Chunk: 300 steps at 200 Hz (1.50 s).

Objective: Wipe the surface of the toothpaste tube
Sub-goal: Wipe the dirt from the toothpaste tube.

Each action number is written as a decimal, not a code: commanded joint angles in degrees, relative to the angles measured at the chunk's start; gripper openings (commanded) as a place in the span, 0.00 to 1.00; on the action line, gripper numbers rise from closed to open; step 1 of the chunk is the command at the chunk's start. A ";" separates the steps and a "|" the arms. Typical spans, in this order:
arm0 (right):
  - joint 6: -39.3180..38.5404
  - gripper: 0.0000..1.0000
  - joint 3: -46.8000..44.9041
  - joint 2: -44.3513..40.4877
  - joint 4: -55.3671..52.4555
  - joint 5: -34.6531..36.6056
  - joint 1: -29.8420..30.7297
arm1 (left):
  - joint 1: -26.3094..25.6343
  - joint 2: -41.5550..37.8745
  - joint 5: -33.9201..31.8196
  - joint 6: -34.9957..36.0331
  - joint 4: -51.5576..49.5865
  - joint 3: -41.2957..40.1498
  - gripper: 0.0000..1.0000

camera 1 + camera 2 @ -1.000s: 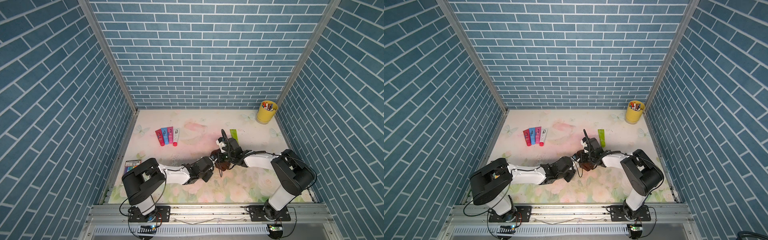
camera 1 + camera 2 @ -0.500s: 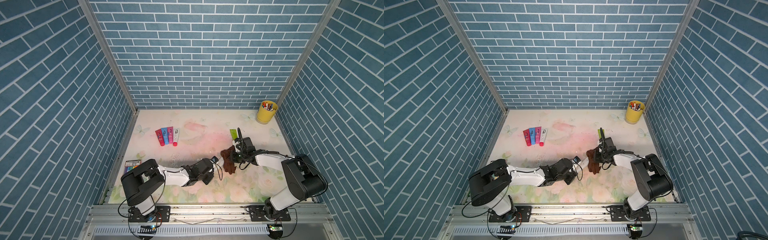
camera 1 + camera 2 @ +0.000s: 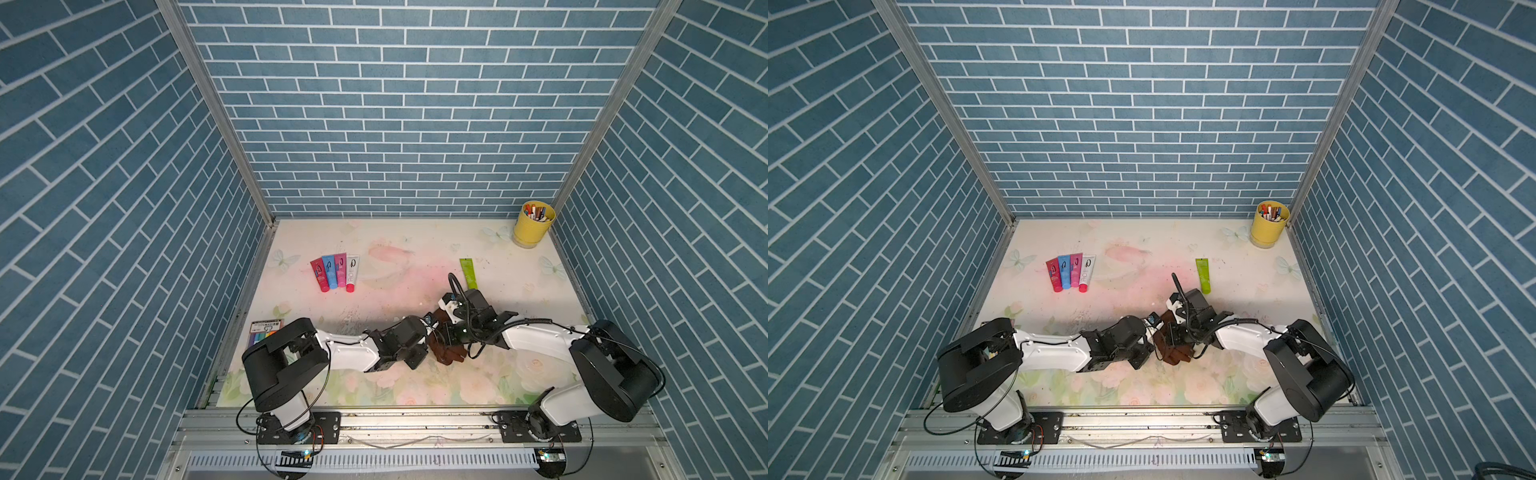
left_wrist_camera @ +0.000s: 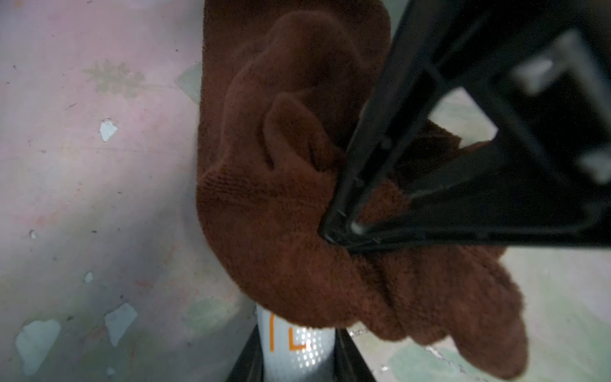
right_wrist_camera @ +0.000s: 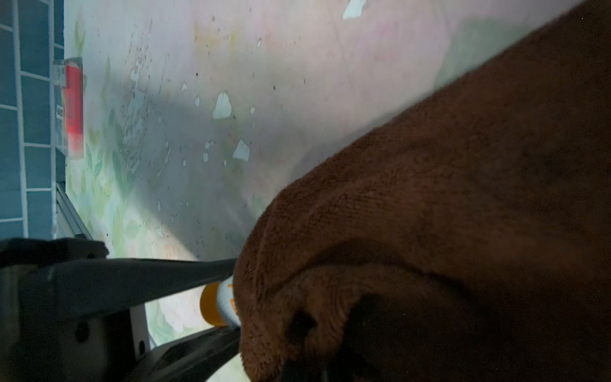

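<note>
Toothpaste tube (image 4: 291, 344) is gripped by left hand (image 4: 296, 370); brown cloth (image 4: 281, 215), pinched tight by right hand (image 4: 344, 231), is draped over it.

The right pincer (image 4: 342, 228) swings back in after pulling away, its brown terry cloth (image 4: 281, 215) draped over the white, orange-capped toothpaste tube (image 4: 294, 347).
</note>
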 commanded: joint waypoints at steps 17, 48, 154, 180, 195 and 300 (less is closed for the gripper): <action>1.64 0.00 -2.09 3.53 -2.77 0.21 -3.67 | -0.19 1.70 0.49 0.66 -0.64 0.33 0.00; 1.31 0.00 1.55 0.37 -3.64 1.04 -5.03 | -0.18 1.34 0.51 0.62 -0.37 0.02 0.00; -0.05 0.00 6.81 6.01 -2.41 -0.70 -4.04 | -0.56 1.90 0.88 0.88 -0.64 0.39 0.00; 0.32 0.00 4.26 8.00 -1.60 -0.44 -3.93 | -0.55 1.89 0.67 0.80 -0.55 0.28 0.00; 0.42 0.06 2.80 7.52 -2.45 0.86 -3.93 | -0.54 2.06 0.67 0.82 -0.63 0.42 0.00; -0.02 0.54 2.34 2.75 -3.93 7.93 -0.06 | -0.56 1.82 0.75 0.92 -0.55 0.29 0.00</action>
